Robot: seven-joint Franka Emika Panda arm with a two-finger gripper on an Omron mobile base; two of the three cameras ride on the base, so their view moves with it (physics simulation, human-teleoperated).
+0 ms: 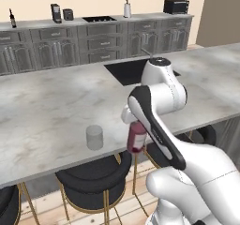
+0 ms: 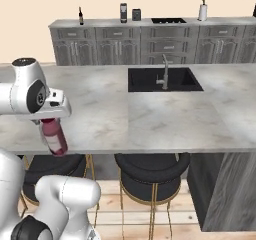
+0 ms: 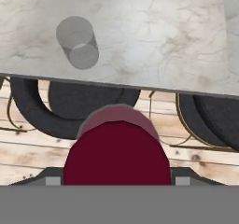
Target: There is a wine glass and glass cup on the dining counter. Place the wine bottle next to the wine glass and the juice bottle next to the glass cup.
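My gripper (image 2: 49, 120) is shut on the juice bottle (image 2: 54, 137), a squat pinkish-red bottle with a dark red cap (image 3: 116, 155). It hangs upright at the near edge of the dining counter (image 1: 47, 102), over the stools and wooden floor in the hand view. The glass cup (image 1: 94, 137), a short clear tumbler, stands on the stone top near that edge, to the left of the juice bottle (image 1: 137, 138) and apart from it. The wine bottle (image 1: 12, 18) stands far off on the wall counter at the left. The wine glass is out of view.
Black round stools (image 1: 91, 177) sit under the counter's near edge. A black sink with faucet (image 2: 164, 79) is set in the counter's middle. The wall counter (image 2: 150, 23) carries small appliances and a white paper towel roll. My own arm (image 1: 159, 102) blocks part of the left base view.
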